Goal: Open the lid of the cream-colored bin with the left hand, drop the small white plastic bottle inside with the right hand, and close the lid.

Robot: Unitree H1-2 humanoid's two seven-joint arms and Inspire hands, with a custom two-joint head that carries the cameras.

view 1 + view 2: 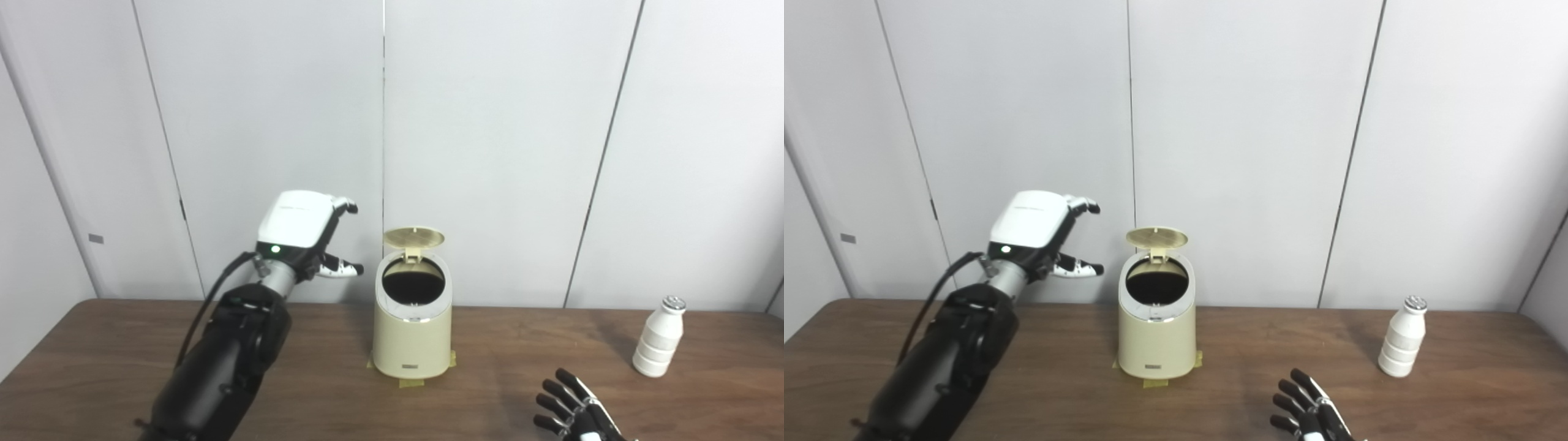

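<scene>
The cream-colored bin (pixel 411 343) stands mid-table, taped down at its base. Its round lid (pixel 414 236) is flipped up at the back, and the dark opening shows. My left hand (pixel 306 236) hovers in the air just left of the bin's top, open, fingers spread toward the lid and touching nothing. The small white plastic bottle (pixel 659 337) with a silver cap stands upright at the far right of the table. My right hand (pixel 572 407) lies low at the bottom edge, open with fingers spread, well short of the bottle.
The brown wooden table (pixel 122 349) runs the full width of the view. Grey wall panels (pixel 490 122) stand right behind the bin. A black cable runs along my left forearm (pixel 226 361).
</scene>
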